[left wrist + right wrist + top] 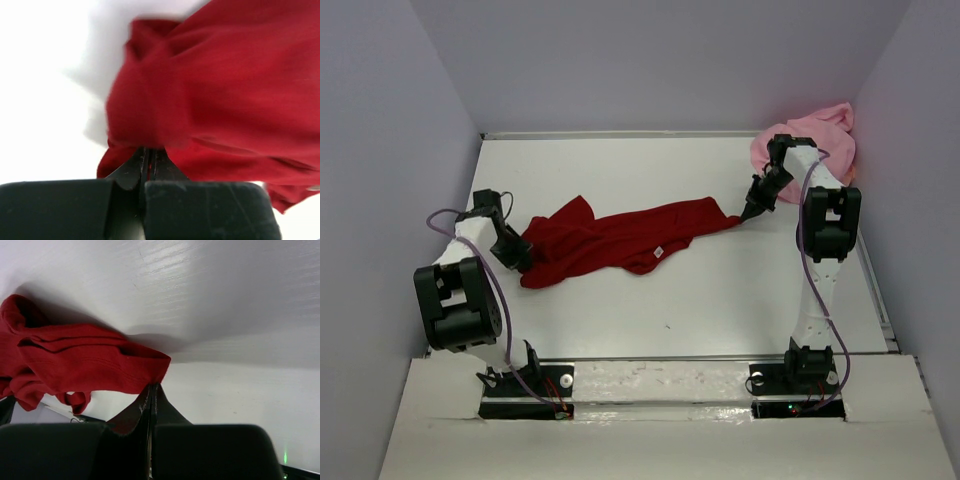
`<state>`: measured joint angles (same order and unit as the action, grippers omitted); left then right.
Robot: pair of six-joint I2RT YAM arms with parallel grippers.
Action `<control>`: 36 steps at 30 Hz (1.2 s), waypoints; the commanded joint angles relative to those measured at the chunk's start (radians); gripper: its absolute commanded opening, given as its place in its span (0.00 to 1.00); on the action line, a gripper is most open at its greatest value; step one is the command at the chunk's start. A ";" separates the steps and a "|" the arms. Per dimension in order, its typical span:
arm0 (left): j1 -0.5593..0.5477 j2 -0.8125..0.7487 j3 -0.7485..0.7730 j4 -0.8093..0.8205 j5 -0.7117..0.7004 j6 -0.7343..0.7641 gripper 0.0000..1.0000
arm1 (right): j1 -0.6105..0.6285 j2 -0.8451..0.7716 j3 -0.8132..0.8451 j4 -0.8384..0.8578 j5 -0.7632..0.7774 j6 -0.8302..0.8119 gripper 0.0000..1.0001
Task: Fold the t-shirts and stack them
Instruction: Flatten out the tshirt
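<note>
Right up against the left wrist camera, we see the left fingers (131,172) pinched together on a bunched edge of the dark red shirt (225,90), whose cloth fills most of that view. The right fingers (167,412) are likewise clamped tight on a corner of the same shirt at its other end. From above, we find the red shirt stretched in a crumpled band across the middle of the white table (720,310), its left end bunched, its right end drawn to a point. The pink shirt (815,135) lies heaped in the table's far right corner, partly hidden by the right arm (825,220), apart from the red one.
</note>
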<state>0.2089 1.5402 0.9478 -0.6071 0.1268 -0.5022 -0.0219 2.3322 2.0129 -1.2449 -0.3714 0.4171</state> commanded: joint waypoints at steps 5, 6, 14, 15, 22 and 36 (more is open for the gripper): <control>-0.023 -0.103 0.262 -0.010 0.025 -0.001 0.00 | 0.002 -0.086 0.052 0.030 -0.035 -0.024 0.00; -0.035 -0.106 0.281 -0.011 0.024 -0.002 0.00 | 0.002 -0.089 0.066 0.030 -0.037 -0.024 0.00; -0.083 -0.107 0.373 0.003 0.025 -0.018 0.00 | 0.002 -0.128 0.125 0.061 -0.070 -0.024 0.00; -0.086 -0.111 0.378 0.007 0.025 -0.021 0.00 | 0.002 -0.126 0.141 0.062 -0.072 -0.023 0.00; -0.098 -0.129 0.424 0.064 0.013 -0.050 0.00 | 0.002 -0.070 0.381 0.012 -0.080 -0.027 0.00; -0.098 -0.091 0.698 0.185 -0.018 -0.119 0.00 | 0.002 -0.266 0.259 0.257 -0.242 -0.020 0.00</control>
<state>0.1123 1.4631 1.5822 -0.5152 0.1188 -0.5846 -0.0219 2.1807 2.2837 -1.1034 -0.5556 0.4149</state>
